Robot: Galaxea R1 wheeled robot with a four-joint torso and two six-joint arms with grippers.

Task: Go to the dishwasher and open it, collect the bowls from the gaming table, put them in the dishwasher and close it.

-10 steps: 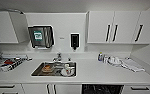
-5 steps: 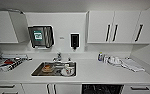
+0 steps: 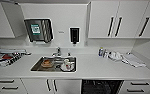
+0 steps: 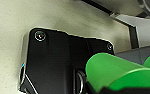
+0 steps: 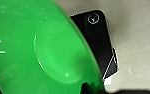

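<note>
The dishwasher (image 3: 102, 87) stands open under the white counter, right of the sink, and its inside is dark. In the right wrist view a lime green bowl (image 5: 41, 50) looms very close with its inside toward the camera. My right gripper (image 5: 91, 88) is shut on its rim, over a pale floor. In the left wrist view a curved lime green piece (image 4: 111, 72) lies close against my left gripper (image 4: 121, 90). I cannot tell whether that gripper holds it. A grey panel shows beyond it.
A steel sink (image 3: 36, 67) holds dishes, with a tap behind it. A towel dispenser (image 3: 39, 30) and a black soap dispenser (image 3: 74, 35) hang on the wall. Cloths and small bottles (image 3: 116, 55) lie on the counter right, packets (image 3: 6, 58) at left.
</note>
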